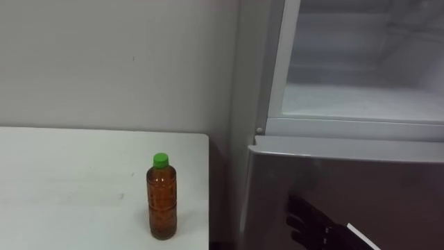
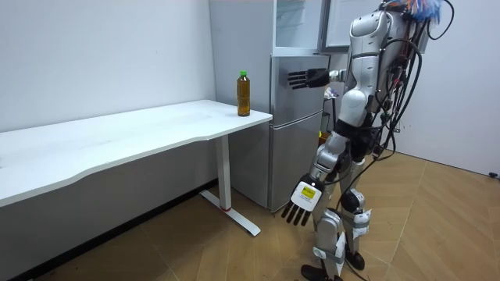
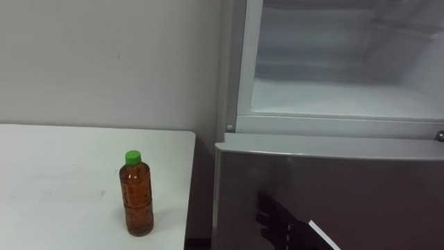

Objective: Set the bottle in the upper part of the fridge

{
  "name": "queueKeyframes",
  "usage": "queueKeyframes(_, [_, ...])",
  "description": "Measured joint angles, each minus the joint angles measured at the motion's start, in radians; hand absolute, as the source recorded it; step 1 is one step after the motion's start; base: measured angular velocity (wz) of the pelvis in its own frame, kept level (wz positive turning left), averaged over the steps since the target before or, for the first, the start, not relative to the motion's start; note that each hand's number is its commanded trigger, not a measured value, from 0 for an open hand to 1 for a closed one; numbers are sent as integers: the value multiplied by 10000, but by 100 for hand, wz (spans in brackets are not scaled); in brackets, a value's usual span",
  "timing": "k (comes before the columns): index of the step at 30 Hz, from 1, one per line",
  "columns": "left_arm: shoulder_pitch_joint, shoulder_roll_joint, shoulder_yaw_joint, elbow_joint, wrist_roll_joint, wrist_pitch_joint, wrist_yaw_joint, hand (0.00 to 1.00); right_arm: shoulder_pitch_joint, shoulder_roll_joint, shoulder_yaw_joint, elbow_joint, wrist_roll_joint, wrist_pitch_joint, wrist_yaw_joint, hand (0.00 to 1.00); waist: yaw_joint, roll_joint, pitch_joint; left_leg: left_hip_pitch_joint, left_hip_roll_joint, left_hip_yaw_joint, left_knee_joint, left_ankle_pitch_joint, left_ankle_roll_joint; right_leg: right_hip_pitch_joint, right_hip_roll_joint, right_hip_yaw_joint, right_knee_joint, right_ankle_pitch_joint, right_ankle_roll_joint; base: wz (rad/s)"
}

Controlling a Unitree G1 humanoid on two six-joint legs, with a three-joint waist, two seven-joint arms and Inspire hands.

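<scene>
the left hand [image 2: 301,204] is seen hanging low beside the thigh in the room view, its fingers straight and loosely spread, with nothing held. the right hand [image 1: 309,222] is held up in front of the grey lower fridge door [image 1: 374,187], its fingers [image 1: 297,208] straight and spread, and nothing is pinched by them. whether the door is touched cannot be told.

the bottle [image 1: 161,201], filled with amber liquid and closed with a green cap, is found upright on the white worktop [image 1: 69,187], near the corner beside the fridge and well apart from both hands. it is not yet grasped.

beyond it, the upper fridge compartment [image 1: 361,101] is seen open, with its pale inside and a bare shelf exposed, so the opening step is judged to be done. the main part is judged to be left: the bottle is to be reached, gripped, lifted off the worktop, carried across to the right and set down on the shelf inside the upper compartment.
</scene>
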Motion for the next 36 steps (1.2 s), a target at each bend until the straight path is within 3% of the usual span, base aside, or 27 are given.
queueKeyframes(5, [-101, 10, -188, 8, 0, 0, 130, 0, -60, 32, 165, -41, 2, 0, -4, 0, 64, 21, -2, -4, 38, -3, -30, 26, -32, 3, 59, 30, -79, 56, -37, -3])
queueKeyframes(17, [-335, 91, -173, 281, 263, 251, 67, 0, -379, 796, 576, -55, 5, 17, -12, 0, 128, 21, -8, -180, 129, -22, -35, 117, -114, -82, 169, -21, -218, 145, -155, 0])
queueKeyframes(22, [-427, 78, -186, 198, 819, 381, 99, 0, -464, 828, 706, -52, 52, 16, 1, 0, 413, 27, -9, -191, 171, -11, -36, 133, -140, -98, 216, -2, -246, 167, -185, 0])
queueKeyframes(26, [-504, 18, -189, 185, 1379, 584, 166, 0, -1710, 868, 1744, -46, 53, 46, 510, 0, 621, 31, -15, -208, 184, -44, -29, 146, -159, -101, 234, -12, -264, 172, -202, 4])
queueKeyframes(30, [-586, 14, -165, 194, 1645, 708, 107, 0, -3004, 1213, 2877, -55, 475, -48, 1515, 0, 992, -97, -97, -209, 71, -505, 17, 155, -140, 211, 196, -340, -459, 160, -145, 35])
queueKeyframes(33, [-575, 5, -164, 210, 1589, 733, -44, 0, -3116, 1222, 3155, -303, 904, -46, 1981, 0, 1102, -135, -82, -192, -13, -973, 11, 140, -112, 397, 151, -565, -434, 149, -126, 49])
queueKeyframes(36, [-506, 2, -165, 223, 1584, 898, -75, 0, -3115, 1215, 3286, -489, 1226, -46, 2174, 0, 1160, -131, -77, -286, -50, -1104, 7, 127, -90, 412, 118, -729, -425, 151, -109, 17])
